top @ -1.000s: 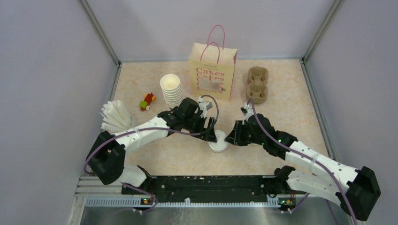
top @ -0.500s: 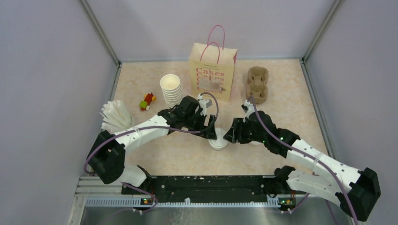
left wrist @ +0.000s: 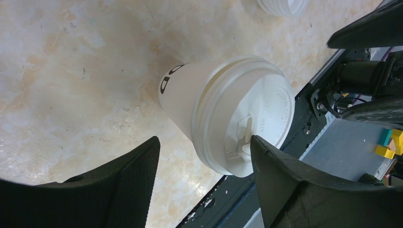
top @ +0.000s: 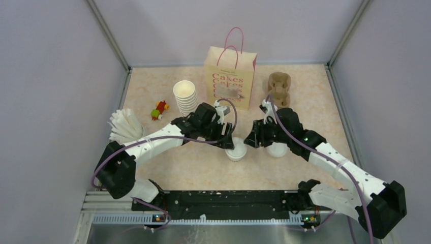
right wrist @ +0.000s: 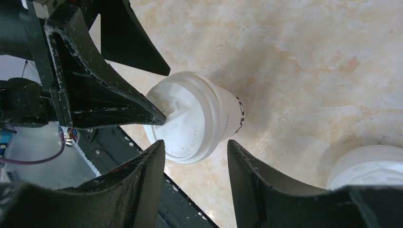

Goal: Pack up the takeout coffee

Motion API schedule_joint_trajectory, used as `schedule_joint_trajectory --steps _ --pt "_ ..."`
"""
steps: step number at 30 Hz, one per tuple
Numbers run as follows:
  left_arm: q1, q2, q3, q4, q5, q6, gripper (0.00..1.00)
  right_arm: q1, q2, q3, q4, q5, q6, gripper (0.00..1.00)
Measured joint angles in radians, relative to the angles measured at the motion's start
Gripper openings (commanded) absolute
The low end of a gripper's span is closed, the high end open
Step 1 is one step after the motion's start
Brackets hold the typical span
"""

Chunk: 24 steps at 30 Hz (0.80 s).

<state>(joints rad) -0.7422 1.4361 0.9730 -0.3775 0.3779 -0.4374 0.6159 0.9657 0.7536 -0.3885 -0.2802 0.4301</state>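
The takeout coffee (top: pixel 236 151), a small white lidded cup with black lettering, stands upright near the table's middle. In the left wrist view the coffee (left wrist: pixel 223 111) is just ahead of my left gripper (left wrist: pixel 204 142). That gripper is open, and one fingertip (left wrist: pixel 259 147) touches the lid by its sip tab. In the right wrist view my right gripper (right wrist: pixel 196 145) is open just above and in front of the coffee (right wrist: pixel 195 123), holding nothing. From above, the left gripper (top: pixel 227 141) and the right gripper (top: pixel 250 140) flank the cup.
A stack of white lids lies just right of the coffee, under my right arm. A "Cakes" paper bag (top: pixel 229 76) stands at the back, with a stack of lidless cups (top: pixel 185 96) to its left and a brown carrier (top: pixel 279 86) to its right. A small toy (top: pixel 159 109) and a white fanned stack (top: pixel 124 127) lie left.
My right gripper has opened and drawn back up and away from the coffee, uncovering the stack of lids. The left gripper has stayed by the lid.
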Motion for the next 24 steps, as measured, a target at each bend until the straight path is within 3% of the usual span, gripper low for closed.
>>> schedule_joint_trajectory --steps 6,11,17,21,24 --pt "0.000 0.020 0.018 0.001 0.005 0.002 0.71 -0.006 0.063 -0.003 0.032 -0.071 -0.036 0.54" --pt "0.000 0.037 0.022 0.002 0.024 0.001 0.68 -0.035 0.105 -0.007 0.072 -0.117 -0.055 0.45" --pt "0.002 0.046 0.022 0.003 0.038 -0.006 0.68 -0.087 0.139 -0.020 0.124 -0.179 -0.056 0.43" --pt "0.003 0.046 0.022 0.003 0.044 -0.010 0.75 -0.102 0.171 -0.036 0.155 -0.239 -0.055 0.58" --pt "0.003 0.046 0.024 -0.001 0.042 -0.010 0.78 -0.104 0.188 -0.037 0.163 -0.261 -0.061 0.62"
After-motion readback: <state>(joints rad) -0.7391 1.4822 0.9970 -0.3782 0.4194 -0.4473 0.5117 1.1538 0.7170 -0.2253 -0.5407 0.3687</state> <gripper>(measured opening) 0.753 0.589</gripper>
